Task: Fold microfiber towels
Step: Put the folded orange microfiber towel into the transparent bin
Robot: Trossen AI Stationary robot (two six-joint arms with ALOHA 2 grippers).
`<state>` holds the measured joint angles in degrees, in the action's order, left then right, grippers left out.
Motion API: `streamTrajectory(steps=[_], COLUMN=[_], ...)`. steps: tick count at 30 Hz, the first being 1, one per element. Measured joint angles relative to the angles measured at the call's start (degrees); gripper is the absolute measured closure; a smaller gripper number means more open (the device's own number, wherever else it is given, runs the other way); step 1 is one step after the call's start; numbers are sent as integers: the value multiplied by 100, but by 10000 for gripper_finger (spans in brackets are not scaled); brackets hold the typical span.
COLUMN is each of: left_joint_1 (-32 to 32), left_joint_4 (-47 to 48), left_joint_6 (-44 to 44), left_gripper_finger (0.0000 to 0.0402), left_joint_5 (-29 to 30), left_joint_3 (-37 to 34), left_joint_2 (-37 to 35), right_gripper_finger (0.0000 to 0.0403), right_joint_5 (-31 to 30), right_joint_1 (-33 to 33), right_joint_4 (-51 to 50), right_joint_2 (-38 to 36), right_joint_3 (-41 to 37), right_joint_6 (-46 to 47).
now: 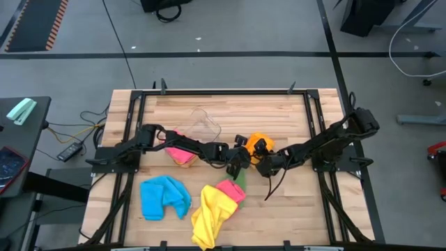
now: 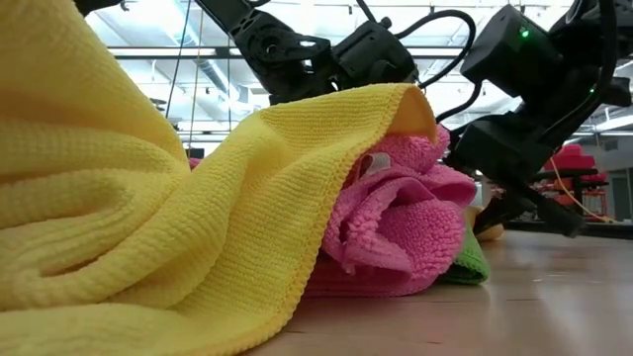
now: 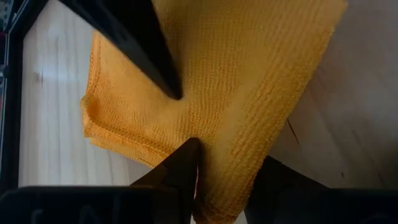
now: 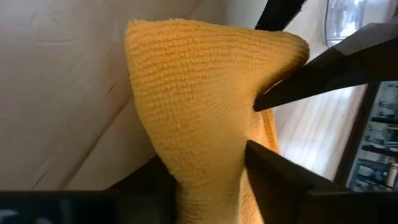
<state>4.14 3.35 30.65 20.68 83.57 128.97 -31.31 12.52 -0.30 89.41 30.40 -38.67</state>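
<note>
Mid-table, left tool (image 1: 240, 160) and right tool (image 1: 263, 159) both clamp the bunched orange towel (image 1: 259, 143), its direction unclear.

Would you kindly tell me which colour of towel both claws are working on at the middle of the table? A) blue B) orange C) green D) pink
B: both wrist views show the orange towel pinched in the left claw and between the fingers of the right claw, which meet at it in the high view.
</note>
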Motion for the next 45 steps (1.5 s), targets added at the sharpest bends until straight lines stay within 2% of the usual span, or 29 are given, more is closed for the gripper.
streamTrajectory(steps=[7,9,14,17,20,27,29,33,39,42,45], left_joint_1=[195,266,428,490,551,620,616,614,550,501,462], left_joint_4=[1,26,25,13,-58,-729,-1204,-1713,-1945,-1945,-1973], left_joint_6=[202,280,324,335,370,450,448,333,-195,-353,-448], left_gripper_finger=[281,277,262,243,218,153,138,114,102,107,115], left_joint_5=[545,603,918,1198,1235,1242,1240,1255,1028,725,728], left_joint_3=[-4,-11,-15,-16,-24,-18,-2,46,70,69,79], left_joint_2=[-20,-48,-101,-118,-179,-438,-495,-549,-549,-549,-497], right_gripper_finger=[337,355,361,362,362,363,363,363,363,363,363], right_joint_5=[123,159,204,205,354,772,803,896,872,799,794], right_joint_1=[-7,0,128,189,191,198,198,232,420,469,530], right_joint_4=[27,23,-439,-961,-1444,-2329,-2542,-2603,-2308,-2160,-2097], right_joint_2=[17,8,-365,-778,-1221,-2256,-2519,-2872,-3025,-2986,-2994], right_joint_3=[-9,-9,76,161,183,185,185,188,194,194,194], right_joint_6=[477,749,1493,2064,2716,4244,4637,5156,5389,5484,5533])
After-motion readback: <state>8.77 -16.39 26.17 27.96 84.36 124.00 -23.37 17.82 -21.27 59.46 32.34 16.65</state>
